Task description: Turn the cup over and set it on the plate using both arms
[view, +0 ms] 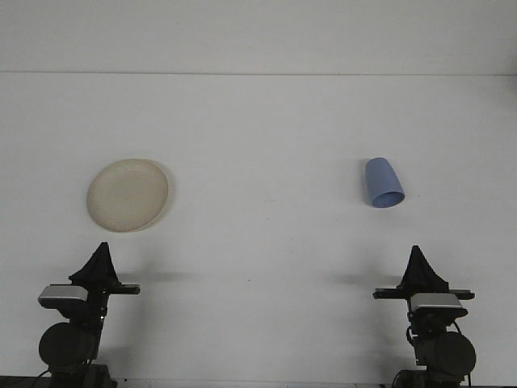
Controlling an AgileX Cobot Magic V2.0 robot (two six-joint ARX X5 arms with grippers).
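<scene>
Status: While both arms sit low at the near edge of the table, no step of the task is yet under way.
Cup: The blue cup (383,183) lies on its side on the white table (266,129), right of centre, mouth toward the near right, well apart from everything else.
Plate: The cream plate (128,195) rests flat on the left side, bare, well apart from the cup.
Right gripper: The right gripper (418,252) points up-table, short of the cup's open mouth and not touching it; the fingers appear drawn together to a point and hold nothing.
Left gripper: The left gripper (102,249) sits just below the plate, likewise drawn to a point and holding nothing.
Step in hand, judged: The right arm, being nearer, should reach the cup first.
Method, advised: Spread the fingers before descent, take the cup across its wall near mid-length, and avoid nudging it, since it may roll.
</scene>
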